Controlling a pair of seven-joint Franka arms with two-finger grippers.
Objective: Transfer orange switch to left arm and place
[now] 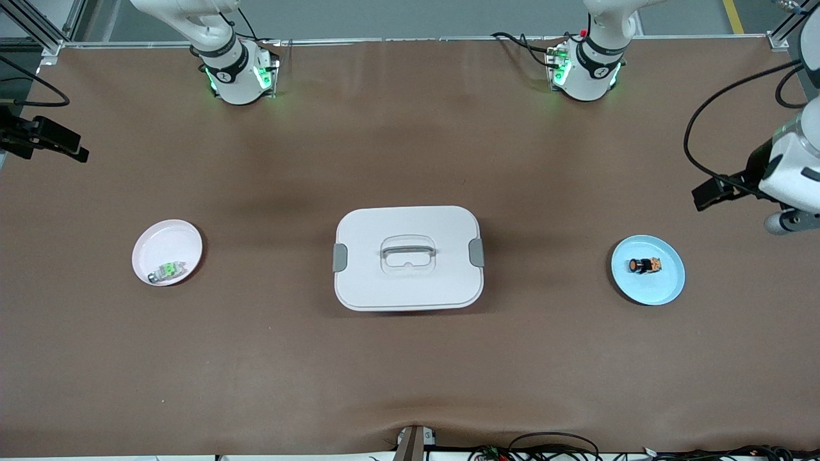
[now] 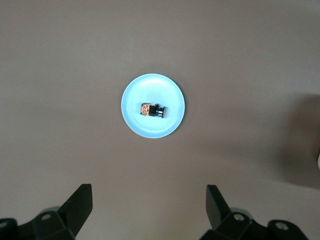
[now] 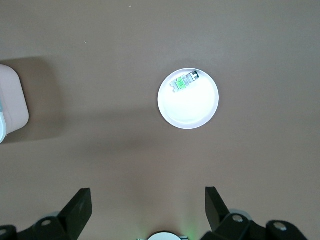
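Observation:
The orange switch (image 1: 644, 265) (image 2: 152, 110) lies on its side on a light blue plate (image 1: 666, 289) (image 2: 150, 129) toward the left arm's end of the table. The white box (image 1: 408, 257) with grey clips stands at the table's middle, and one corner of the box (image 3: 12, 100) shows in the right wrist view. My left gripper (image 2: 149, 192) hangs high over the table beside the blue plate, open and holding nothing. High up as well, my right gripper (image 3: 148, 195) is open and empty over the table beside a pale pink plate.
The pale pink plate (image 1: 168, 238) (image 3: 190, 112) toward the right arm's end holds a small green-and-silver switch (image 1: 168, 271) (image 3: 184, 81). Both arm bases (image 1: 237, 70) (image 1: 586, 64) stand along the edge farthest from the front camera. Cables lie along the edge nearest it.

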